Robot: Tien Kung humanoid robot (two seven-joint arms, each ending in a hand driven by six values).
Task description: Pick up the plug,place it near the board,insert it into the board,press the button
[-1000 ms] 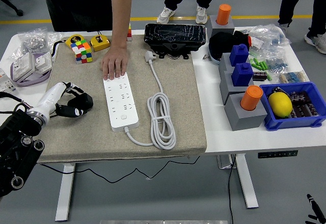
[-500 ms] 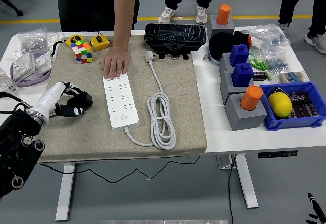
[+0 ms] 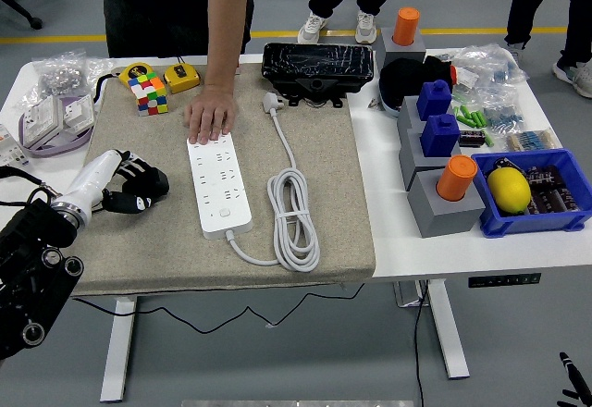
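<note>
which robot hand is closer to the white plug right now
Left. The left hand rests on the mat, left of the power strip, with the plug beyond the strip's far end. The right hand is barely in view at the bottom right corner, much farther away.

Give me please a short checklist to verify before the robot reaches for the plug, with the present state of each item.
1. Plug free on the mat, beyond the power strip: ok.
2. Cable not lying over the strip's sockets: ok.
3. Strip clear of other hands: not ok, a person's hand rests on its far end.
4. Left hand empty on the mat: ok.
5. Right hand ready: cannot tell, barely in view.
</note>
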